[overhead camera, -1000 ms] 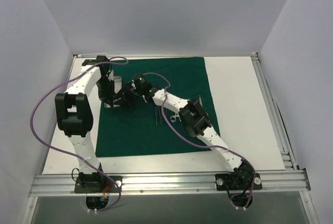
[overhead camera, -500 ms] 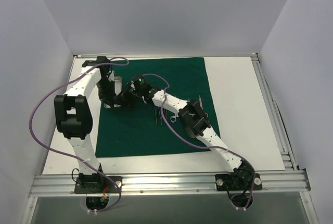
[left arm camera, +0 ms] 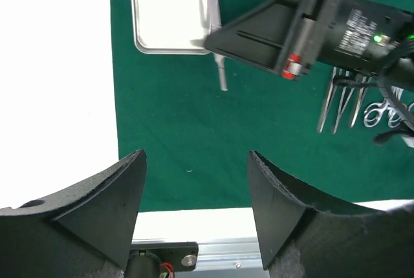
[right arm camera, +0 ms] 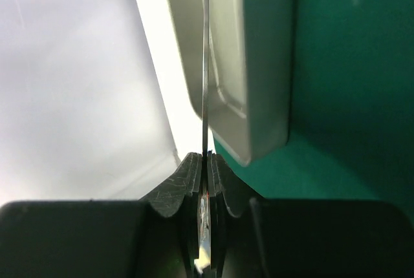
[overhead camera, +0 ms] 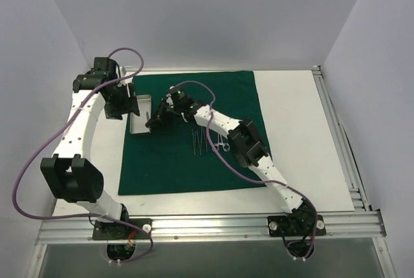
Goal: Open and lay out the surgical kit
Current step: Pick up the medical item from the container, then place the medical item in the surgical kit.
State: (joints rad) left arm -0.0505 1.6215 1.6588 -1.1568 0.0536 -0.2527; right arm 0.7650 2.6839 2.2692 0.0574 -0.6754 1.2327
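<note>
White tabletop [overhead camera: 297, 136] boxed in by pale grey walls [overhead camera: 207, 19], with an aluminium rail [overhead camera: 207, 224] along the near edge. Spread flat over the middle and left of the table, a dark green square cloth drape [overhead camera: 187, 171]: far edge close to the table's far edge, near edge short of the rail.

Just inside the drape's left edge, toward the far left corner of the table, a small rectangular silver tray [overhead camera: 140, 106], long sides running near to far.

Right gripper [right arm camera: 206, 160] low at the tray's near right corner, fingers pressed together on a thin flat steel instrument [right arm camera: 206, 64]. Seen edge-on from the right wrist, running along the tray's long side; from the left wrist, a short stub of it poking out past the gripper over bare green cloth. Tweezers or something else: impossible to tell.

Left gripper [left arm camera: 195, 168] up off the surface by the far left corner, beside the tray, fingers spread wide with nothing between them and touching nothing.

Near the middle of the drape, right of the tray and well apart from it, three thin steel tweezers and some ring-handled instruments [overhead camera: 207, 143] lying side by side on the cloth, partly tucked under the right arm.
</note>
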